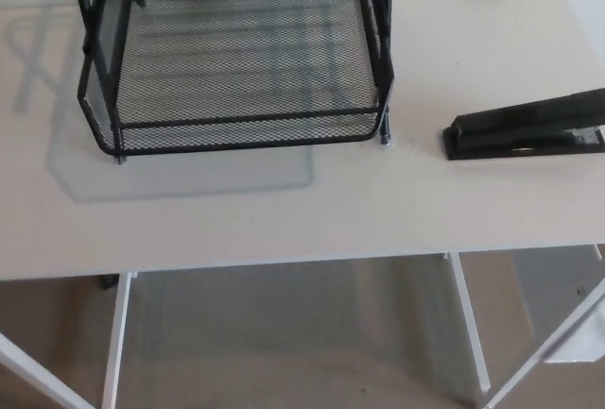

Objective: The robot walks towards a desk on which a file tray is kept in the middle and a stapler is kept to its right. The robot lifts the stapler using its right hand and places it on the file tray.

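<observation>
While lying flat, stapler runs left-right beside file tray.

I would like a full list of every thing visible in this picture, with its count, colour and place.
file tray: one, black wire mesh, on the desk, upper left to middle, top cut by the picture edge
stapler: one, black, lying on the desk to the right of the tray, apart from it
desk: one, white top with white legs, fills most of the view
floor: beige, seen below the desk
hands: neither of the robot's is in view
</observation>
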Controlling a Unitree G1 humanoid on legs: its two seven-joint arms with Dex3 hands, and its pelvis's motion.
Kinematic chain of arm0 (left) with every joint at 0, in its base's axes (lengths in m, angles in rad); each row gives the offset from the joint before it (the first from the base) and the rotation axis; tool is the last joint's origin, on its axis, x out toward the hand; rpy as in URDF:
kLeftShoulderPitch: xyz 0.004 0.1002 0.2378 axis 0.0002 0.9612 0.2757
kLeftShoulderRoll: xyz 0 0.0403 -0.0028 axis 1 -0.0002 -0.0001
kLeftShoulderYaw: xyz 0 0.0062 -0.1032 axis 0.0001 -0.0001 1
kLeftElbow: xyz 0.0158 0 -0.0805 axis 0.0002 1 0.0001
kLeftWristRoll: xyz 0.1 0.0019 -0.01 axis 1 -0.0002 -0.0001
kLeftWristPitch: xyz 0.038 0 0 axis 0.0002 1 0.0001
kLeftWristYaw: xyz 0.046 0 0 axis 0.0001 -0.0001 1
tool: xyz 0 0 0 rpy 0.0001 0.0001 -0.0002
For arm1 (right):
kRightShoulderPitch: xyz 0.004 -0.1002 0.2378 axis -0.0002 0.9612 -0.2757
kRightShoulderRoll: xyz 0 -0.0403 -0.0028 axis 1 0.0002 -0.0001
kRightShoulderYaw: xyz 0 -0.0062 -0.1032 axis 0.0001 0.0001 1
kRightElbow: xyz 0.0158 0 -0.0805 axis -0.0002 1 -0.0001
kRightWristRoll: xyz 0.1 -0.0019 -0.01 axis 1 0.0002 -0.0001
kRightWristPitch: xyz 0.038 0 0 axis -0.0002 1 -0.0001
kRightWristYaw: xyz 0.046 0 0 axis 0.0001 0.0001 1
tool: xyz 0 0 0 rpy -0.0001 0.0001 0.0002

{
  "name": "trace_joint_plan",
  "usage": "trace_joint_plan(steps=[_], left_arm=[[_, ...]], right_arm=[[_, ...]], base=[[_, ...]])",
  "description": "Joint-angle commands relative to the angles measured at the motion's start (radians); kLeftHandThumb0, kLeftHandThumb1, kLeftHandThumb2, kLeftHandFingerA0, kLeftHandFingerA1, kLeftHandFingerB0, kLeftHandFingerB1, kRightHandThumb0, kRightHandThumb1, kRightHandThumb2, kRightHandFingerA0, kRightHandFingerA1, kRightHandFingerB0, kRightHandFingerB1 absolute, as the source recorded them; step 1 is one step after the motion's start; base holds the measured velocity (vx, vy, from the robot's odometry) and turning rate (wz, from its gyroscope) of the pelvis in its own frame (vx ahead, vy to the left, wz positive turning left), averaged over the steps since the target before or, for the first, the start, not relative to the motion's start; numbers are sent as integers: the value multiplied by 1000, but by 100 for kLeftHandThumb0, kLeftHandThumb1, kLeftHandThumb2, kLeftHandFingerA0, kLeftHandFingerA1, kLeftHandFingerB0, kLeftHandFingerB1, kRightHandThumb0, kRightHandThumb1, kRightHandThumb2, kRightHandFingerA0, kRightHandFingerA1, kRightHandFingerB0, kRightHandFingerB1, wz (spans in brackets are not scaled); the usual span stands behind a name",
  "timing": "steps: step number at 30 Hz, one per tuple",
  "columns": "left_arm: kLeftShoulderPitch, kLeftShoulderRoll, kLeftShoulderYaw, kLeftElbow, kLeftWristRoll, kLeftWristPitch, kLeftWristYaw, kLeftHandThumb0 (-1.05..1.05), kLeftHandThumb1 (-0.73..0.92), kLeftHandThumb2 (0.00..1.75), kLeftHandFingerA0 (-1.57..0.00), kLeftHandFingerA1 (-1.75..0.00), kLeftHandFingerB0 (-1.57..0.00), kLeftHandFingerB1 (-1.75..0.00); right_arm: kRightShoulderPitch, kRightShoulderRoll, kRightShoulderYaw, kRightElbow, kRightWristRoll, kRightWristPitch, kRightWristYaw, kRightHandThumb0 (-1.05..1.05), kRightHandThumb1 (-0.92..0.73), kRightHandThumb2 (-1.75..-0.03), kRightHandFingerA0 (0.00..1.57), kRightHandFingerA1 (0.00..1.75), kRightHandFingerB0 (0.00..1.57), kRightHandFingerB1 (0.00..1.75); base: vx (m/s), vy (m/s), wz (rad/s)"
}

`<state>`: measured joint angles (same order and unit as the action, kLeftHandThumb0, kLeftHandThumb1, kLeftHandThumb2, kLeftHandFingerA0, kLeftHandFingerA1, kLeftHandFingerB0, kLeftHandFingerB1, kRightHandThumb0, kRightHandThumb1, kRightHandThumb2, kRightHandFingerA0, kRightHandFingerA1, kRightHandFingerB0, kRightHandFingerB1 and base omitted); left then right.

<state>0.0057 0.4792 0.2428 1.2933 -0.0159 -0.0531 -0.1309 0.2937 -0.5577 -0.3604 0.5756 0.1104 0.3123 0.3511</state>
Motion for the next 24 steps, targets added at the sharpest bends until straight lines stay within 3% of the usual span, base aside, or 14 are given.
trace_joint_plan(steps=[1, 7, 8, 9, 12, 14, 15, 16, 18, 19, 20, 21, 23, 24], left_arm=[[2, 10, 16, 1, -15, -19, 2, -59, 56, 84, -27, -52, -7, -38], [-5, 20, -15, -8, 14, -16, 11, -54, 73, 61, -44, -51, -14, -26], [-7, 19, -3, -10, -1, -11, 5, -53, 73, 62, -40, -46, -14, -26], [-10, 20, -13, -9, 9, -11, 13, -60, 58, 86, -32, -54, -7, -39], [-13, 22, -16, -11, 9, -2, 14, -60, 58, 86, -34, -54, -8, -39], [-16, 24, -24, -4, 16, 2, 17, -54, 73, 62, -42, -43, -14, -26], [-17, 26, -32, -4, 22, 3, 18, -55, 73, 62, -44, -48, -14, -26], [-17, 26, -33, -3, 22, 1, 16, -55, 73, 61, -44, -47, -15, -26], [-17, 28, -41, -1, 25, -1, 15, -61, 58, 87, -37, -55, -7, -39], [-16, 27, -29, -3, 9, 0, 6, -55, 72, 62, -41, -48, -14, -26], [-14, 26, -31, -7, 10, -6, 7, -63, 57, 86, -36, -56, -7, -39], [-15, 27, -32, -4, 11, -5, 7, -53, 73, 62, -40, -43, -13, -26], [-18, 28, -31, -1, 10, 0, 8, -54, 74, 62, -41, -44, -13, -26], [-18, 29, -30, -2, 9, -1, 7, -55, 74, 62, -41, -46, -13, -26]], right_arm=[[12, -31, 36, -34, -42, 10, -13, -68, -55, -86, 8, 48, 5, 34], [-1, -2, -12, 2, 18, 2, -4, -59, -46, -88, 0, 48, 1, 35], [-12, 5, -24, 22, 28, 1, -5, -58, -64, -62, 7, 41, 9, 23], [6, 3, -9, -21, 5, 12, -18, -58, -67, -63, 7, 40, 9, 24], [20, 0, 2, -39, -9, 2, -17, -59, -47, -90, 0, 47, 3, 36], [38, -3, 5, -72, -12, 9, -13, -58, -48, -91, 8, 51, 0, 38], [32, -2, 1, -75, -8, 31, -18, -60, -46, -89, 8, 50, 0, 37], [24, -4, 9, -60, -19, 28, -25, -60, -68, -63, 15, 42, 10, 23], [29, -5, 12, -66, -24, 22, -28, -60, -68, -62, 14, 42, 11, 24], [27, -5, 6, -72, -11, 41, -17, -60, -69, -63, 14, 43, 10, 21], [30, 4, -14, -86, 13, 57, -13, -60, -68, -64, 14, 45, 9, 22], [30, 11, -31, -89, 33, 66, -5, -57, -46, -89, 2, 50, 0, 34], [33, 15, -24, -78, 12, 29, -16, -59, -67, -63, 7, 40, 9, 24], [26, 13, -20, -62, 7, 27, -18, -59, -46, -88, 2, 48, 0, 36]], base=[[103, 143, -7], [83, 154, -1], [92, 30, 19], [0, 0, 0], [43, -6, 5], [28, -7, 4], [0, 0, 0], [0, 0, 0], [0, 0, 0], [0, 0, 0], [0, 0, 0], [0, 0, 0], [0, 0, 0], [0, 0, 0]])
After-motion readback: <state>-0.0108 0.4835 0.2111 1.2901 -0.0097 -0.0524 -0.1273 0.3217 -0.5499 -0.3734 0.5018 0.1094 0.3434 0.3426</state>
